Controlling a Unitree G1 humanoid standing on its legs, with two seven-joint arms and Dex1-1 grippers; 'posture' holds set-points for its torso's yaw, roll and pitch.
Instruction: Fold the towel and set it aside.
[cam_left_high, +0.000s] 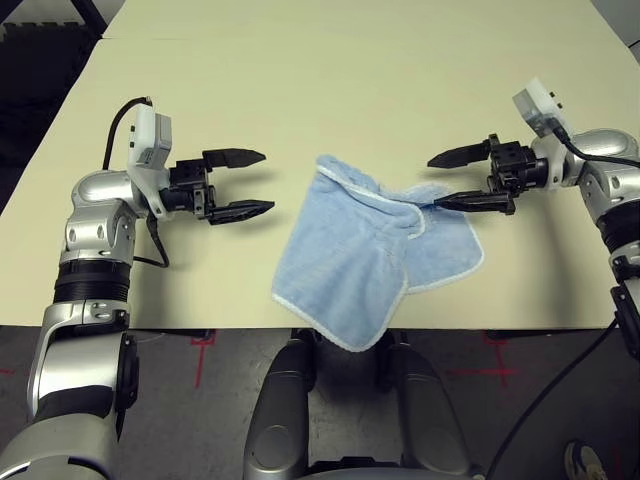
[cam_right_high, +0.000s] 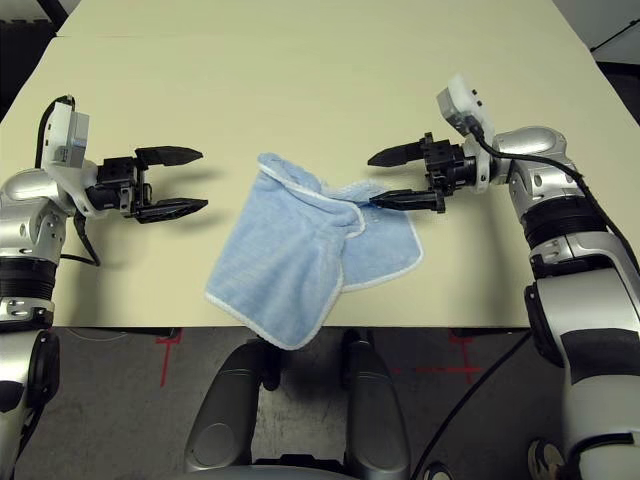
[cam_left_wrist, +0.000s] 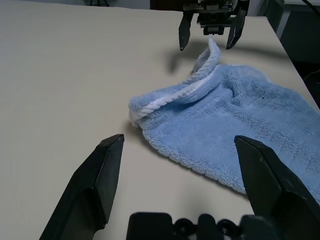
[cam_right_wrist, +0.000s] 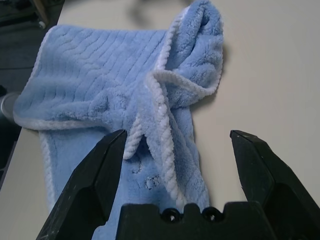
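1. Near the desk's (cam_left_high: 300, 90) front edge lies the light blue terry-cloth towel (cam_left_high: 350, 265), partly folded and rumpled, one corner overhanging.
2. Right claw (cam_left_high: 458, 179) gapes empty, lower finger touching the towel's edge.
3. Left claw (cam_left_high: 243, 183) waits wide open, well apart; next, probably pinch that raised hem.

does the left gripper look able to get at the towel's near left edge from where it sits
Probably yes. The left gripper is open beside the towel, apart from it, with bare table between them. The right gripper is open at the far side.
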